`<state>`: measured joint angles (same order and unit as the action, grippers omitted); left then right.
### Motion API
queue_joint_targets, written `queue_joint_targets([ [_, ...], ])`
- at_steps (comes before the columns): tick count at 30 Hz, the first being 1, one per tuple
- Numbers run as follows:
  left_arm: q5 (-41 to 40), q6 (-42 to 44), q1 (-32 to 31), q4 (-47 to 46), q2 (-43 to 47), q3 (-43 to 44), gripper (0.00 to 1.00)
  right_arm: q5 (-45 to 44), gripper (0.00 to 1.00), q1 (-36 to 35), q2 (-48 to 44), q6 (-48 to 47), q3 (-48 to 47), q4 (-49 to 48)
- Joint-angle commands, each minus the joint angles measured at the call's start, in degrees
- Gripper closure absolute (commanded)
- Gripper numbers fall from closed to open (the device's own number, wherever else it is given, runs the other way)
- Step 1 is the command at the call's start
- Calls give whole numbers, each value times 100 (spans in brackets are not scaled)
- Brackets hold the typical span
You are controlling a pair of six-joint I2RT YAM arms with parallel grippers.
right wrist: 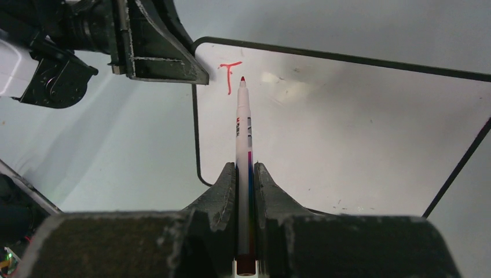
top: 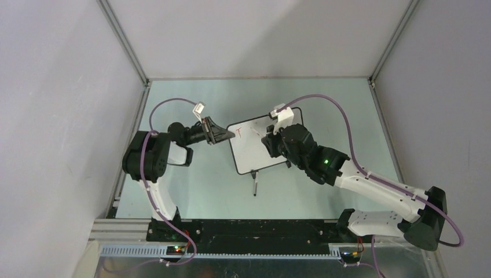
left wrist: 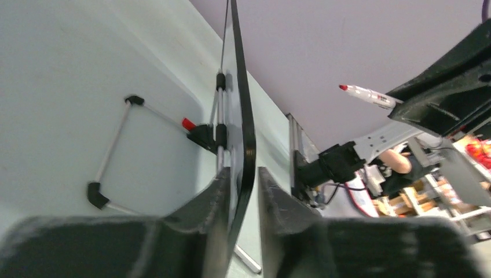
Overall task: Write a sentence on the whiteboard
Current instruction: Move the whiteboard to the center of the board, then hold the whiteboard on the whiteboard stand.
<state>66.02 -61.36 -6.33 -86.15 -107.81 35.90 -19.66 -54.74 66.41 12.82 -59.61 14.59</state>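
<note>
Over the whiteboard (top: 255, 153), in the top view, both hands are gathered. The left hand (top: 227, 134) is set at the board's left corner, and the right hand (top: 271, 141) is held above its right half. The board is seen on the counter (top: 191, 185), between the two arms. Of the sentence (top: 240, 132) only a red "T" is written, close to that left corner.

From the left wrist, the board is seen edge-on, its black rim running between the left hand's fingers (left wrist: 214, 202). These are set narrowly apart. A sliver of gap is seen on one side of the rim, so whether it is pinched cannot be told. The marker (left wrist: 367, 95) is seen off the board's face, its tip clear of it.

From the right wrist, the right hand is closed on the marker, whose long axis runs straight out from the hand toward the corner kept by the left hand. Its red tip is placed just right of the "T"; contact with the face cannot be told. The next letter is judged to fall to the right arm, since bare board lies to the right of the tip.
</note>
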Motion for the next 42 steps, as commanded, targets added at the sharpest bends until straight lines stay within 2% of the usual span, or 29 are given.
queue_joint_targets([
  [1, 81, -46, -79, -161, 242, -228, 61, -194, 100, -146, -85, -126, 3, -303],
  [3, -84, -8, -23, -157, 305, -311, 49, -173, 100, -143, -71, -118, 8, -305],
  [9, -616, 283, 23, -149, 617, -719, 39, -230, 100, -143, -3, -84, 7, -262],
  [13, -837, 378, 84, -135, 948, -1076, 21, -262, 100, -146, -7, -69, 13, -250],
  [15, -1076, 585, 106, 101, 1173, -1389, 12, -268, 100, -150, -63, -64, 48, -262],
  [19, -1712, 1240, 110, 881, 1780, -1932, 2, -268, 100, -143, -198, -62, 231, -440],
  [22, -2181, 1724, 70, 1780, 2509, -2102, 1, -292, 100, -144, -229, -64, 295, -526],
  [24, -2562, 2054, 11, 2762, 3080, -2086, 1, -306, 100, -146, -233, -76, 332, -548],
  [25, -3001, 2288, -34, 3667, 3516, -1999, 1, -312, 100, -145, -234, -80, 348, -576],
  [27, -3783, 2713, -237, 4793, 4194, -1947, 0, -368, 100, -148, -230, -88, 398, -626],
  [31, -4991, 3144, -520, 5657, 5761, -2400, 0, -468, 100, -144, -203, -104, 454, -659],
  [32, -5606, 3160, -528, 5848, 6065, -2455, 1, -477, 100, -145, -200, -99, 458, -659],
  [34, -6681, 3000, -543, 6414, 6861, -2604, 1, -514, 100, -145, -195, -108, 484, -679],
  [37, -7703, 2880, -541, 6834, 8044, -2884, 1, -566, 100, -146, -197, -116, 509, -728],
  [38, -8200, 2547, -543, 7238, 8261, -2928, 1, -570, 100, -143, -194, -123, 511, -738],
  [40, -8586, 2143, -537, 7198, 9032, -3289, 2, -594, 100, -150, -198, -116, 517, -740],
  [42, -8275, 2273, -533, 6602, 9313, -3757, 3, -593, 100, -149, -217, -110, 544, -760],
])
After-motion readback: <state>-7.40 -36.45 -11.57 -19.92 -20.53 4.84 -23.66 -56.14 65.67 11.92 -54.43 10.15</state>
